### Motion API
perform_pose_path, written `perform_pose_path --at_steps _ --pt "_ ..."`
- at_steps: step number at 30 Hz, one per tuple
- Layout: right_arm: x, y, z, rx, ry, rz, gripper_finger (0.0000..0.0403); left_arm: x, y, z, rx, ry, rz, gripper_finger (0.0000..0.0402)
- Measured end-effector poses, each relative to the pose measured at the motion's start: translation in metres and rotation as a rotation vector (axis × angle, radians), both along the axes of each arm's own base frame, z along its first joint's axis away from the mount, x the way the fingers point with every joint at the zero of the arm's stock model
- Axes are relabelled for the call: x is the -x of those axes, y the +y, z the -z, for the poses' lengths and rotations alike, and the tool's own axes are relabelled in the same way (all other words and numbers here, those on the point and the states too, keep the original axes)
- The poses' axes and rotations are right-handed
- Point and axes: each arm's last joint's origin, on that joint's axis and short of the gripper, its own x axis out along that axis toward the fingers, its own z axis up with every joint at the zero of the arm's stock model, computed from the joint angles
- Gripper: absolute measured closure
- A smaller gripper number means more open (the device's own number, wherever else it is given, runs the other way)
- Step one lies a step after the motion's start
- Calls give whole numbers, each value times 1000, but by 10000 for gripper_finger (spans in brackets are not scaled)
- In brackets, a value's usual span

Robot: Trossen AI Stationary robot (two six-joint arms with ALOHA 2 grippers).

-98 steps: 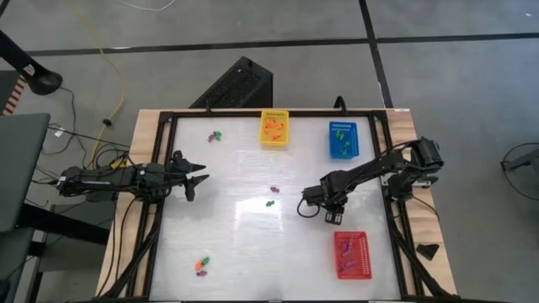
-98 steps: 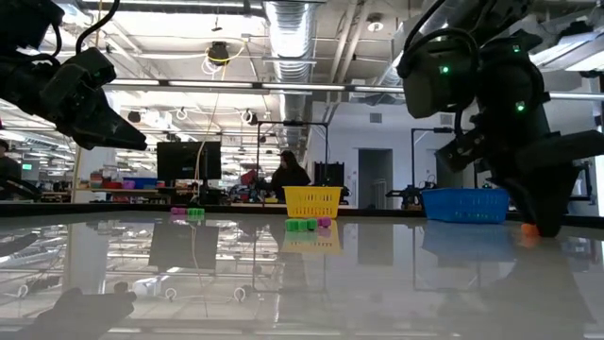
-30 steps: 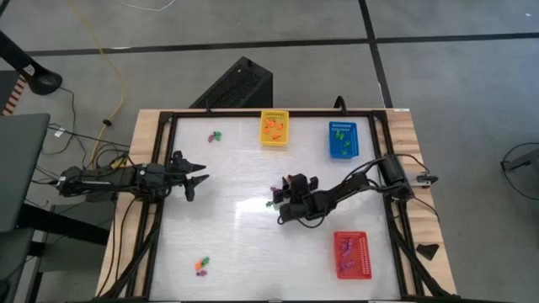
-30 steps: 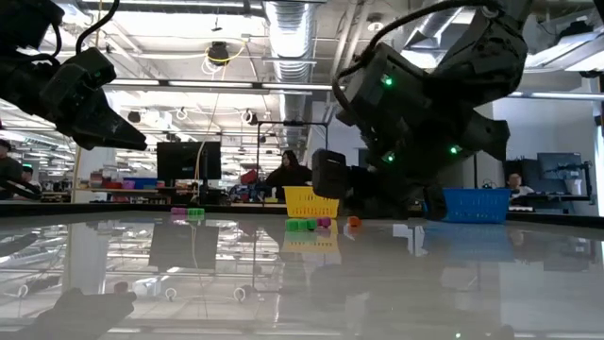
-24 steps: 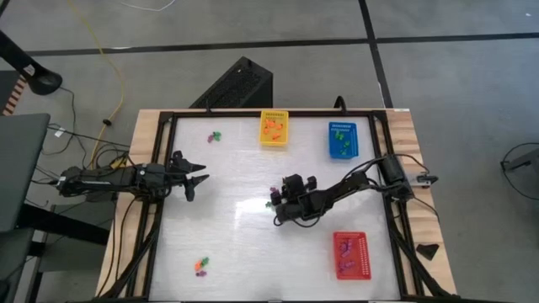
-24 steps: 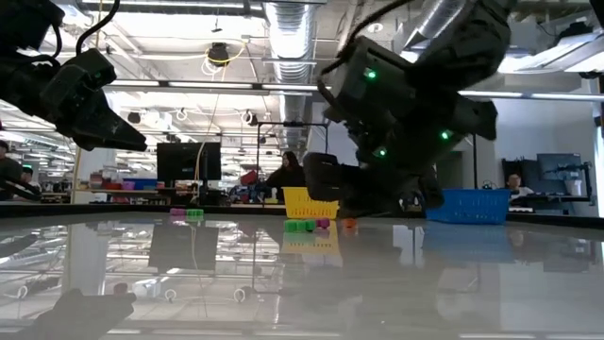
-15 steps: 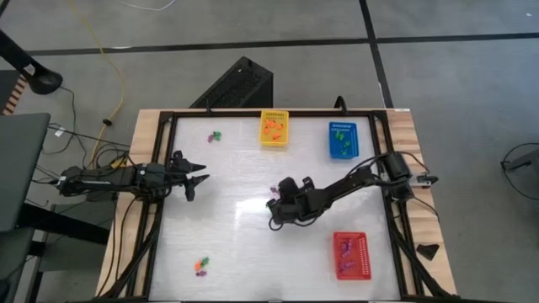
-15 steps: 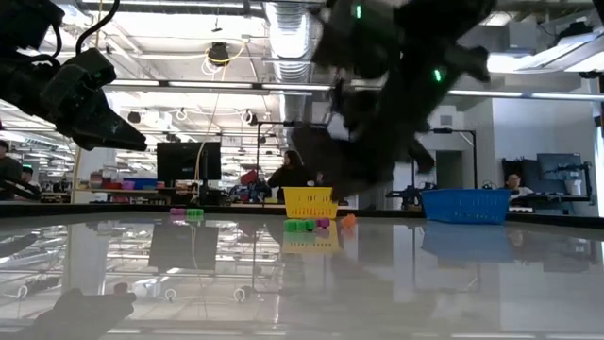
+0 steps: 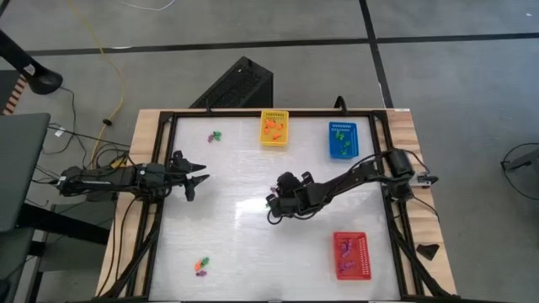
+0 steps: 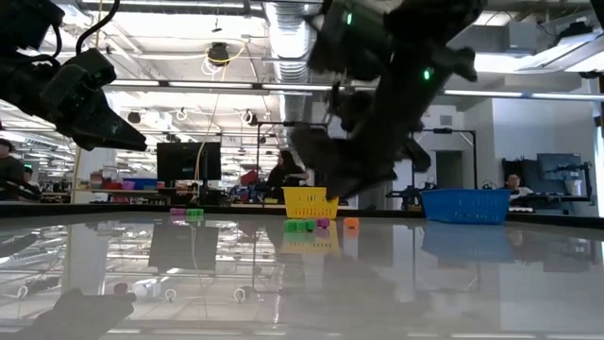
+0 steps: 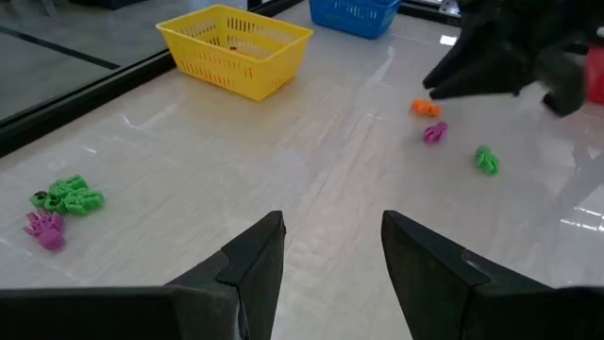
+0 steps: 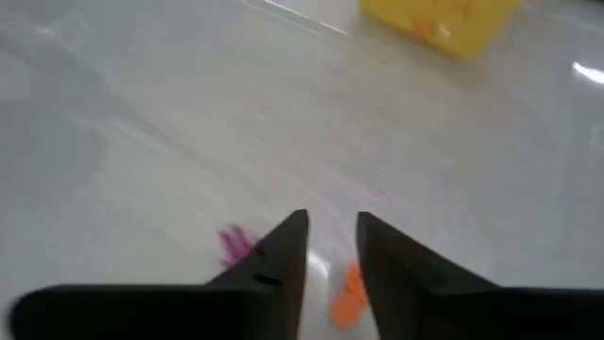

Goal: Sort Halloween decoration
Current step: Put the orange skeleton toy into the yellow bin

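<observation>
Three trinkets lie mid-table: an orange one [image 11: 426,108], a purple one [image 11: 434,132] and a green one [image 11: 486,159]. My right gripper [image 9: 271,206] hovers just above them, tilted down, fingers parted by a narrow gap [image 12: 330,250]. The orange trinket [image 12: 349,295] shows through that gap, and the purple one [image 12: 233,244] lies beside it. In the low view the orange trinket [image 10: 351,223] rests on the table below the gripper [image 10: 335,189]. My left gripper [image 9: 198,172] waits open at the left side, above the table. More trinkets lie far-left [image 9: 215,135] and near-left [image 9: 200,266].
The yellow basket [image 9: 274,128] and blue basket [image 9: 343,139] stand along the far edge, and the red basket [image 9: 351,254] sits at the near right; each holds trinkets. A black frame rims the table. People sit in the room beyond.
My right gripper has moved toward the table's left over the middle trinkets and has risen off the tabletop, tipping its fingers up from straight down. The orange trinket has moved from the right to mid-table. My left arm has kept still.
</observation>
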Motion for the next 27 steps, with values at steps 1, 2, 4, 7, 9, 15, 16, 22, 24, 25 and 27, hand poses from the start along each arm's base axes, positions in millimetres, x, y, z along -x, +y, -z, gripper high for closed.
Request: perform_pose_path --at_steps 1,2,4,7,9,15,16,22,24,25,27 --pt "0 -1 5 -4 9 17 254 0 0 0 0 0 0 233" --pt "1 -2 9 -6 17 31 235 0 0 0 0 0 0 233" --pt "0 -4 19 -8 33 54 201 0 0 0 0 0 0 233" --pt "-2 -3 33 -8 42 67 162 0 0 0 0 0 0 233" --pt "-3 0 40 -3 45 62 149 0 0 0 0 0 -1 233" --pt "3 15 50 -33 30 101 160 0 0 0 0 0 -1 233" --pt "5 18 51 -35 35 102 167 0 0 0 0 0 -1 233" --pt "13 32 43 -60 55 74 225 0 0 0 0 0 0 233" --pt "14 33 41 -72 58 67 250 0 0 0 0 0 0 233" --pt "14 33 40 -77 61 62 263 0 0 0 0 0 0 233" --pt "14 33 39 -76 70 49 289 0 0 0 0 0 0 233"
